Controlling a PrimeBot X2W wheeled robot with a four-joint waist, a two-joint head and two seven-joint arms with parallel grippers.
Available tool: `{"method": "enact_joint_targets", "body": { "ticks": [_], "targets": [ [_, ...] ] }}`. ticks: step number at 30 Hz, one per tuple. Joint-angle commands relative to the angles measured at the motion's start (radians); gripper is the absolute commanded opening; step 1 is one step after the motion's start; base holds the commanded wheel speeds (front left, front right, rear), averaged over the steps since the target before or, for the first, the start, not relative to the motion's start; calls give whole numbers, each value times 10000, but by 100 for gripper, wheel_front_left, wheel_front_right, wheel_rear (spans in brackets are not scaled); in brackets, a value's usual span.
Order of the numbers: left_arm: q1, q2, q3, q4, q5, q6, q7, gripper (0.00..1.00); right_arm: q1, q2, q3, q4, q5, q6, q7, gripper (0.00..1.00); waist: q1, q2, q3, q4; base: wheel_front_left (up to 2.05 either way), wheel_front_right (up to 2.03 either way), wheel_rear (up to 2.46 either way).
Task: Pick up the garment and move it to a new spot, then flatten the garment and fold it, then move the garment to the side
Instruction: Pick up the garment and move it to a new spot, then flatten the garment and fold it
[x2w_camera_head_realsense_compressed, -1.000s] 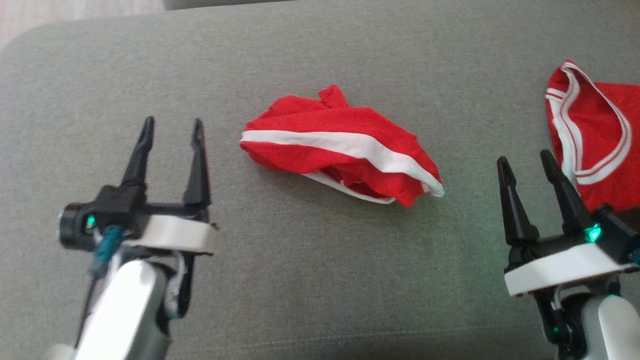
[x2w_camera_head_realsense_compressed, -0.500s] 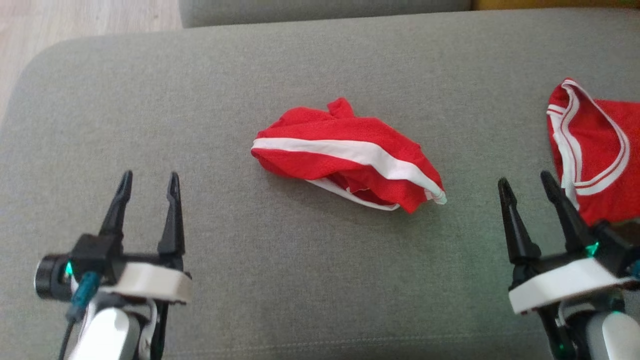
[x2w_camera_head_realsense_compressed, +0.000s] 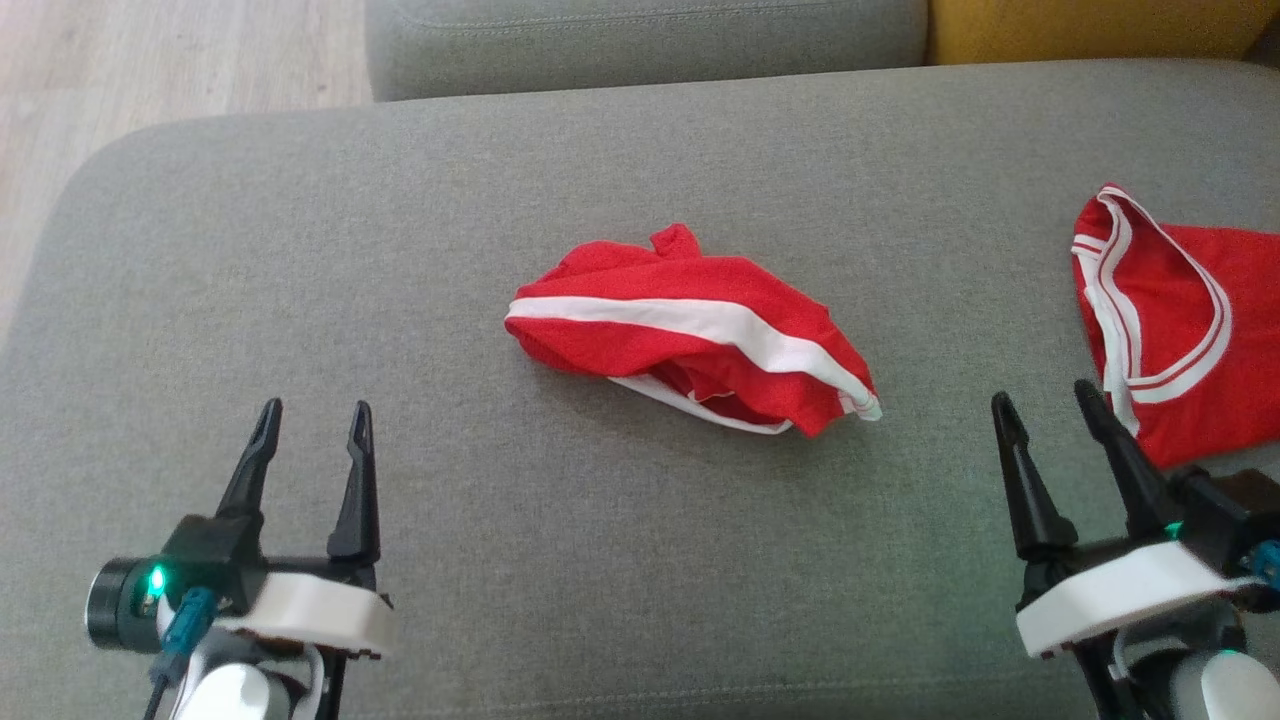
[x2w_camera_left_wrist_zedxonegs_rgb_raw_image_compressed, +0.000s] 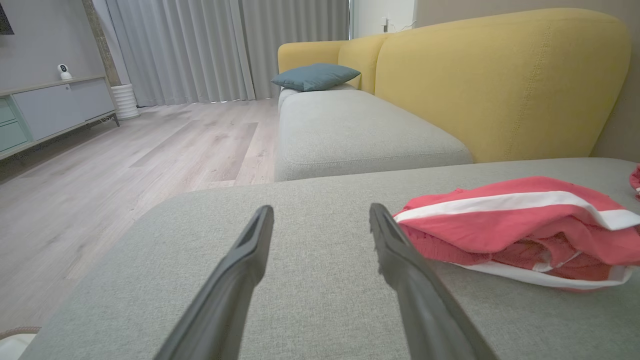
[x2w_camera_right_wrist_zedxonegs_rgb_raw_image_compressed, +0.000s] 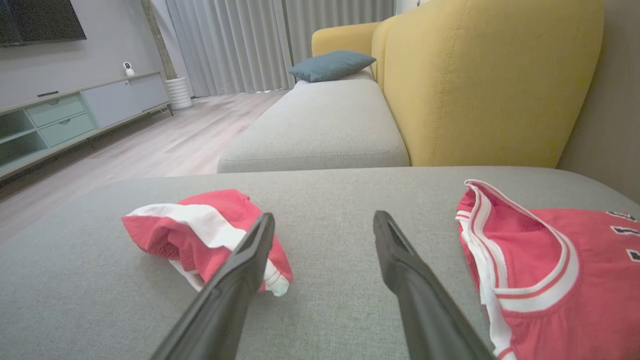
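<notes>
At the bottom of the head view both claws wait over the grey seat. The left gripper is in the lower left and the right gripper in the lower right. Each has its two dark fingers spread wide and holds nothing.

The crumpled red garment with the white stripe lies in the centre of the frame, well apart from both claws. It is bunched in several layers. I judge that a pinch from above may catch only the top fold, so the rest would hang or slip. A pinch that goes too deep may also catch the seat cloth.

A second red garment, a jersey, lies at the right edge, near the right gripper. The two look alike, so the right arm may brush it or take the wrong one.

The head view shows both claws and both clothes together from above. The left wrist view is low and shows the bunched layers from the side, in its right part. The right wrist view shows both clothes on the two sides of its fingers, with dark marks on the jersey. Farther back it shows the yellow backrest, a blue cushion and a low cabinet on the left.
</notes>
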Motion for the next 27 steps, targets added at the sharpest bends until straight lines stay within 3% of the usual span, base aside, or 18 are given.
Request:
{"method": "enact_joint_targets", "body": {
  "ticks": [1, 20, 27],
  "targets": [
    [-283, 113, 392, -272, 62, -16, -51, 100, -67, -82, 164, -319, -85, 65, 63, 100, 0, -1, 3, -2, 0, 0, 0],
    [-404, 40, 350, -180, 77, -41, -51, 100, -106, -41, 164, -273, -71, 65, 70, 100, 0, -1, 103, 41, 0, 0, 0],
    [-612, 5, 301, -181, 92, -59, -51, 100, -242, -273, 673, 78, -116, 65, 303, 100, 0, -1, 352, 149, 0, 0, 0]
  ]
}}
